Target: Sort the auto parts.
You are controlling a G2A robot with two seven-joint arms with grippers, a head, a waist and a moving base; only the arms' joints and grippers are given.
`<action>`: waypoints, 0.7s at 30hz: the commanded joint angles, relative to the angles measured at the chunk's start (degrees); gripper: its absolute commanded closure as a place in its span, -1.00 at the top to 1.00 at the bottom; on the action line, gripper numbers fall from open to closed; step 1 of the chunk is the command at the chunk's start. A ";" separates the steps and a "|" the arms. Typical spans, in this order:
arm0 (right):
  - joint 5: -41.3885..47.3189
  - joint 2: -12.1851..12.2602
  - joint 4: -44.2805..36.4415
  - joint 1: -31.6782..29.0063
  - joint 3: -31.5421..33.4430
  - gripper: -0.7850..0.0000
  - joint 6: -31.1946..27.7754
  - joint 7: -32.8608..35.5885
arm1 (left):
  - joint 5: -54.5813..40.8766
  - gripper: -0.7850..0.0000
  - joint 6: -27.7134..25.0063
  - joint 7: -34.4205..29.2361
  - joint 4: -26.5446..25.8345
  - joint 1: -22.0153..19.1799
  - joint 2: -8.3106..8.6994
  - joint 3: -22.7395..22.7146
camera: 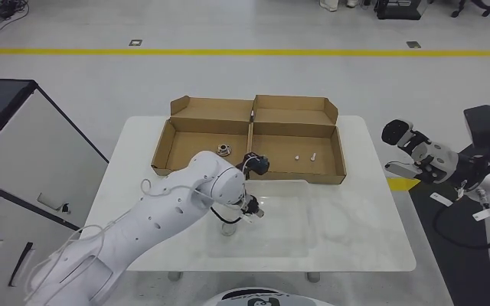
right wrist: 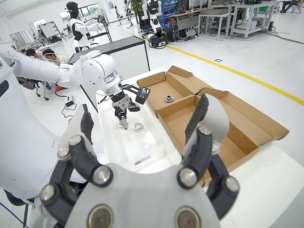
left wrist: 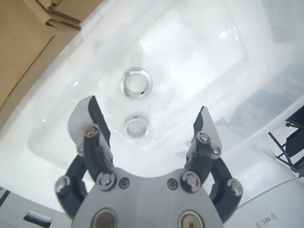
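Holding our left claw (left wrist: pixel 147 104) open, we are hovering over a ring (left wrist: pixel 136 129) in the tray (left wrist: pixel 190 48). Our right claw (right wrist: pixel 145 104) is hanging open.

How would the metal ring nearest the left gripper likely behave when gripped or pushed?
The ring looks like solid polished metal, so probably rigid and heavy for its size. Its shiny wall might slip in the open left gripper. Lying flat on the smooth tray, it would likely slide, not roll.
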 commanded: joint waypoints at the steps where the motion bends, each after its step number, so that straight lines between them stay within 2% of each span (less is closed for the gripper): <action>1: 0.00 0.00 0.00 0.00 0.00 1.00 0.00 0.00 | 0.38 -0.10 0.11 0.11 1.82 -0.26 -0.37 1.03; 6: 0.00 0.00 0.00 0.00 0.00 1.00 0.00 0.00 | 0.65 -0.22 0.40 0.40 5.20 -1.11 -1.32 2.83; 13: 0.00 0.00 0.00 0.00 0.00 1.00 0.00 0.00 | 0.83 -0.27 0.68 0.68 8.09 -2.12 -2.25 3.86; 21: 0.00 0.00 0.00 0.00 0.00 1.00 0.00 0.00 | 1.97 -0.22 1.15 1.15 9.59 -2.35 -2.91 4.57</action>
